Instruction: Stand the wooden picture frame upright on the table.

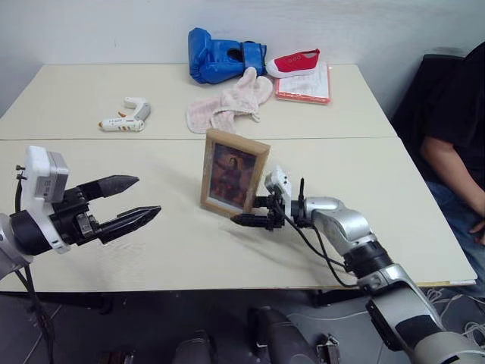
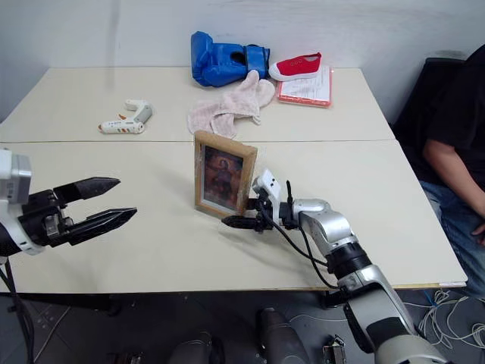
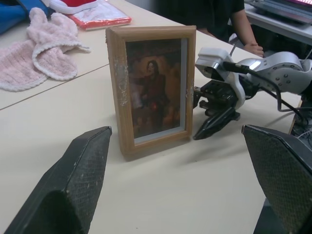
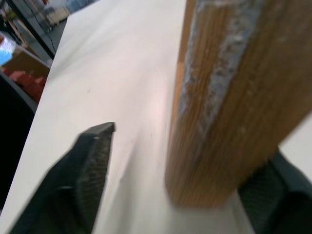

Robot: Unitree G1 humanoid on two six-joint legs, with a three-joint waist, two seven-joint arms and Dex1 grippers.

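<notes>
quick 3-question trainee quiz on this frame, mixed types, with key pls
1. True or false: the picture frame lies flat on the table.
2. Which gripper is right beside the frame's edge? A) left gripper B) right gripper
3. Fill in: the pink cloth lies next to the blue ____.

Key: 1 false, it stands upright. 2 B, its fingers are spread around the frame's edge, not clamped. 3 boxing glove.

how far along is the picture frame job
Done: the wooden picture frame stands upright on the table. In hand: the right gripper sits open at the frame's right edge, one finger either side. Left: draw it clear. The left gripper hovers open.
</notes>
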